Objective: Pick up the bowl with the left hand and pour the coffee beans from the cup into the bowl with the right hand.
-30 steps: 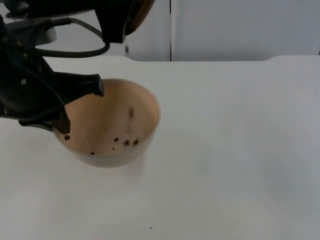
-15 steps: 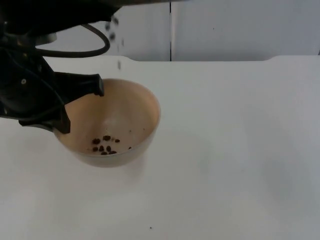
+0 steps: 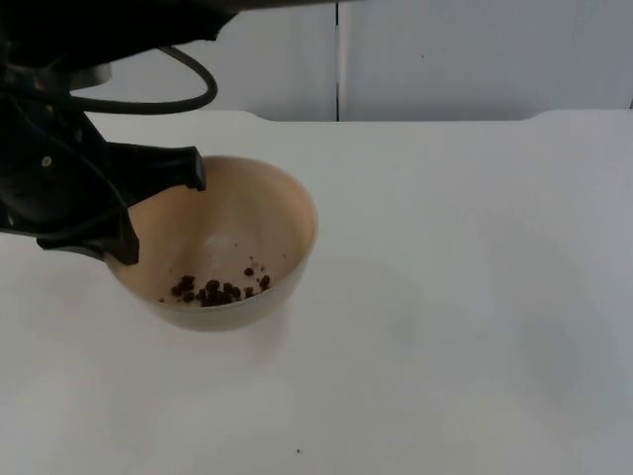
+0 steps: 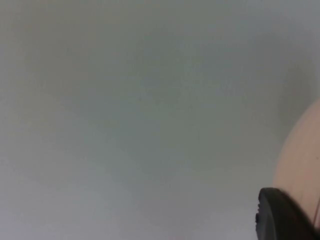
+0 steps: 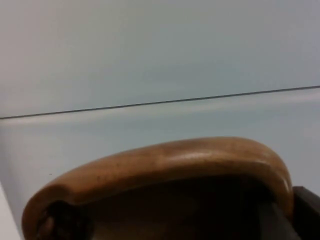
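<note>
Jaws of your left gripper (image 3: 158, 213) clamp the left rim of the bowl (image 3: 223, 242), holding it low over the desk (image 3: 445, 297) at the left. A small heap of coffee beans (image 3: 218, 291) lies at the bowl's bottom; one stray bean (image 3: 298, 451) sits on the desk. Your right gripper, judging by its wrist view, grips the tipped wooden cup (image 5: 165, 170), probably above the bowl. Keep the bowl level and centred under the cup's lip, and tip slowly until it empties.
</note>
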Robot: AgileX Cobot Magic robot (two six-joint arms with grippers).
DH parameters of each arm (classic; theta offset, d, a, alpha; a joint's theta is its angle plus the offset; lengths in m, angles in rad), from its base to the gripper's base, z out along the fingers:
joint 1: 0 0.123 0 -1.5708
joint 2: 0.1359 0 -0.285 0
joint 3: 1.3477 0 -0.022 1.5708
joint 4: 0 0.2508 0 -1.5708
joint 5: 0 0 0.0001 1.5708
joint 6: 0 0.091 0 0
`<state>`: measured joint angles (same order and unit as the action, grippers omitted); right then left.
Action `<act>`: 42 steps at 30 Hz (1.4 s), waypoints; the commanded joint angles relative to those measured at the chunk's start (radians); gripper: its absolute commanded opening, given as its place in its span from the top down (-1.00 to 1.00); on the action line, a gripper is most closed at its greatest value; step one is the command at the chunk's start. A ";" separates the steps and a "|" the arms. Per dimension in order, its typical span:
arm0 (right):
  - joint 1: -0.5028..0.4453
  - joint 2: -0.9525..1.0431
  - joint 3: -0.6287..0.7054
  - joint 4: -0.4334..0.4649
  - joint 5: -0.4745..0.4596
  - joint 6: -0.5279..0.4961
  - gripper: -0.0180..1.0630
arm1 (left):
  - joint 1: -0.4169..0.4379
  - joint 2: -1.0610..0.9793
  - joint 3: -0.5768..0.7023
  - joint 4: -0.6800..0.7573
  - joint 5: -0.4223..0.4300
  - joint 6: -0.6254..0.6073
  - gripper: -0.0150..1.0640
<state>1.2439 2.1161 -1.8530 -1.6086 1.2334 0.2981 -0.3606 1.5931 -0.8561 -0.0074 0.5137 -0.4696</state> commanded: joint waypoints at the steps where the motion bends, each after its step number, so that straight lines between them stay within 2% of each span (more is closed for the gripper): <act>1: 0.010 -0.031 0.001 0.004 -0.012 0.019 0.97 | 0.000 -0.005 -0.005 -0.017 -0.004 -0.008 0.98; 6: 0.006 -0.062 -0.001 0.035 -0.012 0.026 0.97 | 0.000 -0.005 -0.005 -0.023 -0.006 -0.008 0.98; 13: -0.009 -0.068 -0.001 0.136 -0.031 0.015 0.97 | 0.000 -0.005 -0.005 -0.026 -0.006 -0.008 0.98; 18: -0.025 -0.068 -0.001 0.176 -0.034 0.011 0.97 | 0.000 -0.005 -0.005 -0.026 -0.006 -0.008 0.98; 28: -0.027 -0.068 -0.001 0.209 -0.037 -0.015 0.97 | 0.000 -0.005 -0.005 -0.029 -0.008 -0.008 0.98; 33: -0.045 -0.086 -0.001 0.333 -0.054 -0.044 0.97 | 0.000 -0.005 -0.005 -0.029 -0.008 -0.008 0.98; 35: -0.054 -0.091 -0.001 0.348 -0.056 -0.047 0.97 | 0.000 -0.005 -0.005 -0.029 -0.008 -0.008 0.98; 37: -0.085 -0.105 -0.001 0.441 -0.056 -0.051 0.97 | 0.000 -0.005 -0.005 -0.029 -0.010 -0.008 0.98; 38: -0.085 -0.105 -0.001 0.441 -0.056 -0.051 0.97 | 0.000 -0.005 -0.005 -0.029 -0.010 -0.008 0.98; 42: -0.138 -0.128 -0.003 0.594 -0.061 -0.064 0.97 | 0.000 -0.005 -0.005 -0.029 -0.017 -0.008 0.98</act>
<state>1.1312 2.0149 -1.8530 -1.0866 1.1717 0.2399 -0.3606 1.5931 -0.8561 -0.0253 0.5117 -0.4696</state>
